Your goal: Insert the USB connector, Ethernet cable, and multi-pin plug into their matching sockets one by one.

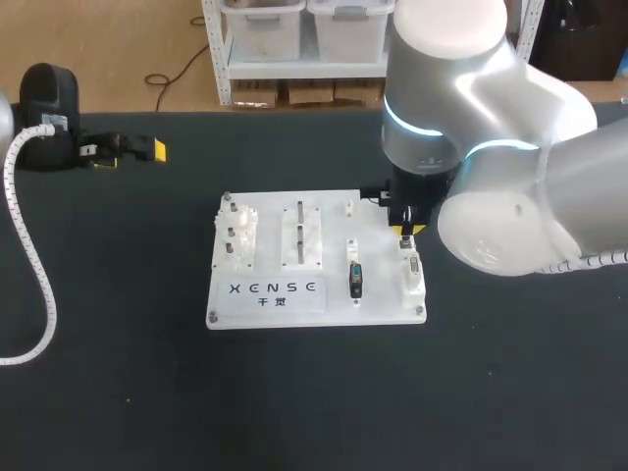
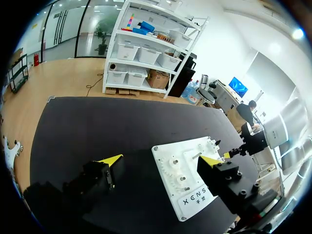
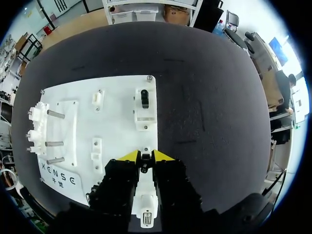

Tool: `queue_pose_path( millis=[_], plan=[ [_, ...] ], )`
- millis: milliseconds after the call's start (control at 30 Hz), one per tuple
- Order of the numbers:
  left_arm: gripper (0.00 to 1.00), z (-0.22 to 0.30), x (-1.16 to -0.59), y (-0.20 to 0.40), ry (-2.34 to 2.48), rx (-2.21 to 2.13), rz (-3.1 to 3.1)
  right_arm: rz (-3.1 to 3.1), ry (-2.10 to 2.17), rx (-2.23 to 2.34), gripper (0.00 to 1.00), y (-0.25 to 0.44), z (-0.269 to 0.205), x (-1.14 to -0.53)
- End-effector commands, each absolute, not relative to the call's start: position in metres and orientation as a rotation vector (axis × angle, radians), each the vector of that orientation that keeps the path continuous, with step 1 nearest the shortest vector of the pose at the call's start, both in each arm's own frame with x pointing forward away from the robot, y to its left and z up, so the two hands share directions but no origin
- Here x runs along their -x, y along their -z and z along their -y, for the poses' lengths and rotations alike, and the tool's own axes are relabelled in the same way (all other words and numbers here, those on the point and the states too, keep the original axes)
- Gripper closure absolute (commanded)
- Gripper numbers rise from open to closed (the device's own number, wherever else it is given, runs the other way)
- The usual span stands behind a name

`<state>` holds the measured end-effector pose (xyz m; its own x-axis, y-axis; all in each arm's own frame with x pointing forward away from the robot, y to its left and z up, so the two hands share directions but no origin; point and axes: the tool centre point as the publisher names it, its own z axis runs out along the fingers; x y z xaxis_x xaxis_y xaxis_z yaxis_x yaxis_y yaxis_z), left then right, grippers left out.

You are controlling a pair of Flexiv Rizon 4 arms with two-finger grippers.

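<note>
A white socket board (image 1: 324, 211) lies mid-table, also seen in both wrist views (image 2: 168, 163) (image 3: 117, 122). My right gripper (image 1: 406, 232) (image 3: 145, 157) hangs over the board's right side. Its yellow tips are close together on a small dark plug (image 3: 145, 159), just behind the front-right white socket block (image 1: 412, 280) (image 3: 146, 204). A black plug (image 1: 355, 280) sits in the middle block. Another black plug (image 3: 144, 99) stands in the back-right block. My left gripper (image 1: 128, 154) (image 2: 161, 160) rests at the table's far left, open and holding nothing.
White gear posts (image 1: 240, 231) (image 3: 39, 131) stand at the board's left, with three upright pegs (image 1: 300, 235) beside them. A white coiled cable (image 1: 34, 265) trails along the table's left side. My right arm's bulk hides the board's back-right corner in the head view.
</note>
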<state>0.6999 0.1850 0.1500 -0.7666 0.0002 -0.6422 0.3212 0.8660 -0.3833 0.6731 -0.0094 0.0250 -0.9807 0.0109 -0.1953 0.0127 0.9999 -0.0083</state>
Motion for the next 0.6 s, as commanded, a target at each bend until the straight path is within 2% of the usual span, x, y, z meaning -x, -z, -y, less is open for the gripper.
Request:
queue_pose_path(
  millis=[33,600],
  plan=[
    [0.00,-0.185,-0.700,-0.150,0.636,-0.231,-2.374,-2.943,0.019,-0.021,1.00,-0.021,0.011,-0.668],
    [0.00,-0.185,-0.700,-0.150,0.636,-0.231,-2.374,-2.968,0.082,-0.056,1.00,-0.002,0.014,-0.675]
  ],
)
